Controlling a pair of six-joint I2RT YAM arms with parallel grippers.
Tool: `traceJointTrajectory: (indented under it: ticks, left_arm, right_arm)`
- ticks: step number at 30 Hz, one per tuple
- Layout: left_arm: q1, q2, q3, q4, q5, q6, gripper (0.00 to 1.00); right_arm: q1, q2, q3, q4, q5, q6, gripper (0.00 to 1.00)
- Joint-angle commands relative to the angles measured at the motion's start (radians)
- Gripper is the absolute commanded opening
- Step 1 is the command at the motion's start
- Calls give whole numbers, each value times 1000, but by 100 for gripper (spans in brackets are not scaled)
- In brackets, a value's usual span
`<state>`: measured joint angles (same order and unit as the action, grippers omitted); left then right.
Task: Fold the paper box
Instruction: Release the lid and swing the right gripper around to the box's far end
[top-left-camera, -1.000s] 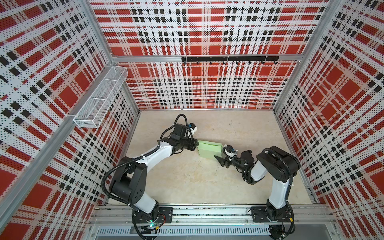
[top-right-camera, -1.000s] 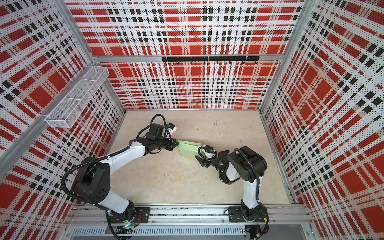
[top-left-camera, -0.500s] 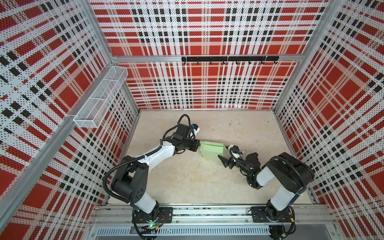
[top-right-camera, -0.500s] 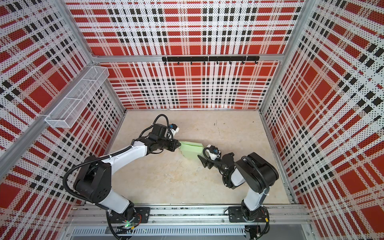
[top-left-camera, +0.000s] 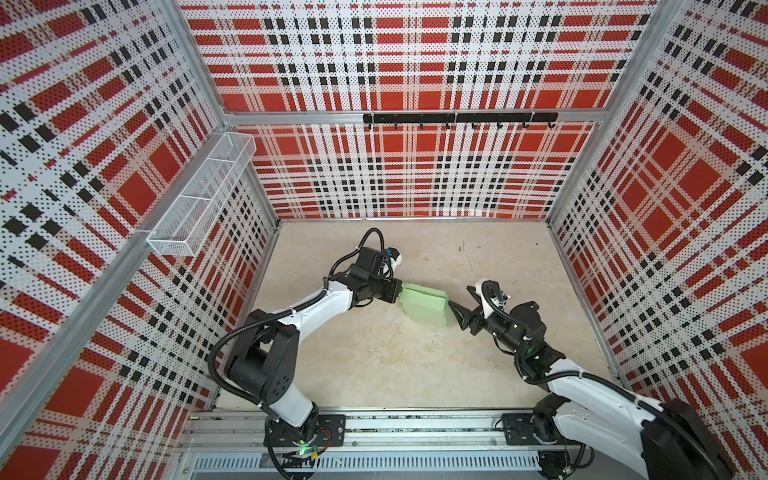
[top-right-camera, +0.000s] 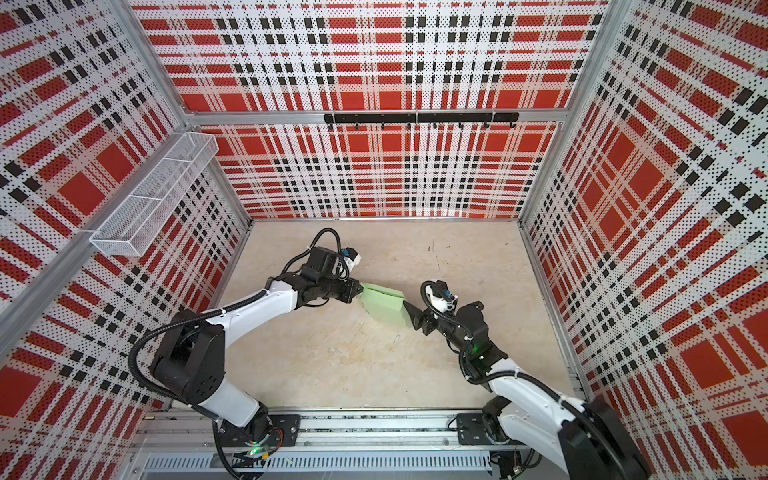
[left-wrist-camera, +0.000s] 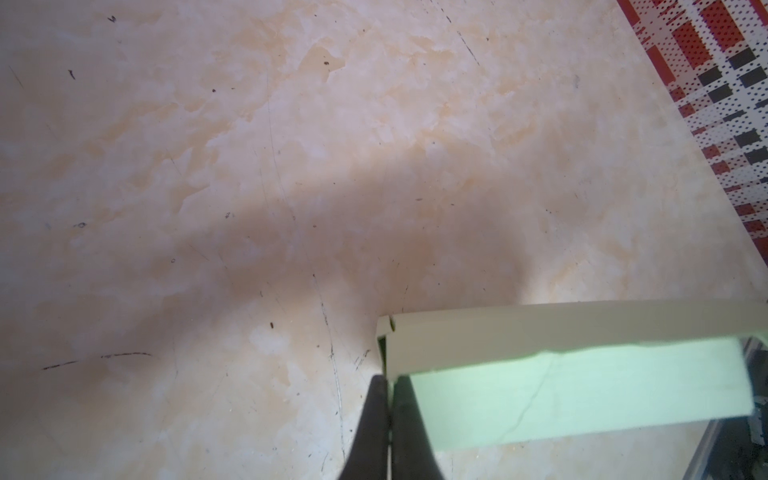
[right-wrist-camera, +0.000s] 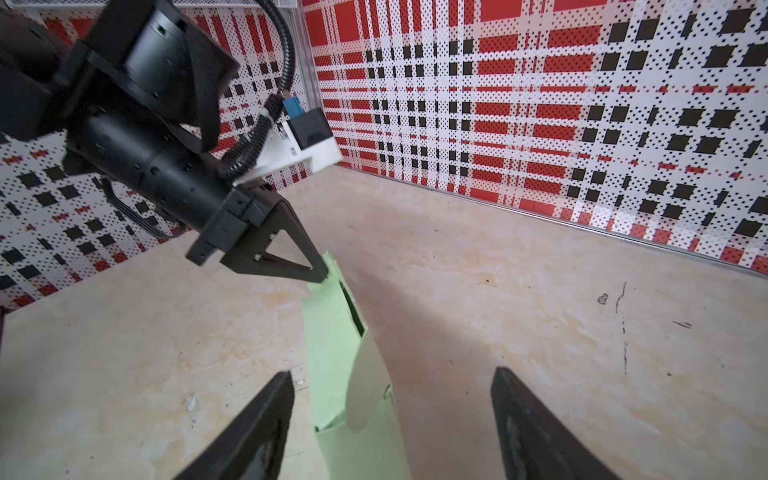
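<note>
Mid-bench (top-left-camera: 374, 365), the paper box (top-left-camera: 424, 305) sits between the two arms.
The left pincer (left-wrist-camera: 388, 399), clamped tight on a box corner, seemingly steadies it for the right pincer (right-wrist-camera: 392, 374), which is spread wide and empty astride the other end. Only the right wrist view shows the untucked flap (right-wrist-camera: 365, 386).

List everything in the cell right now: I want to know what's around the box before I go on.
paper box: one, pale mint green, mid-table between the two grippers
wire basket: one, white mesh, hung on the left wall
hook rail: one, black, across the back wall
table: one, beige marbled, scuffed, floor of the cell
walls: three, red, white and black plaid, enclosing the table
left gripper: one, black, jaws shut on the paper box's edge
right gripper: one, black, jaws open to either side of the box's opposite end
</note>
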<state>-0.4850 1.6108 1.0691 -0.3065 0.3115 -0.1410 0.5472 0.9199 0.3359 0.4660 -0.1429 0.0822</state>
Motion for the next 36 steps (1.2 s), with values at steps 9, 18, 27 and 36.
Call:
traceJointTrajectory:
  ticks: [9, 18, 27, 36]
  left_arm:
    - [-11, 24, -1, -74, -25, -3, 3]
    - [-13, 21, -1, -75, -29, -1, 3]
    - [-11, 20, -3, -74, -26, -3, 3]
    - [-13, 23, -1, -73, -25, -10, 3]
  right_arm:
    - [36, 36, 445, -877, 110, 211, 49]
    - [154, 261, 700, -1065, 187, 271, 39]
    - [161, 352, 748, -1087, 205, 350, 33]
    - [166, 377, 734, -1049, 206, 405, 22]
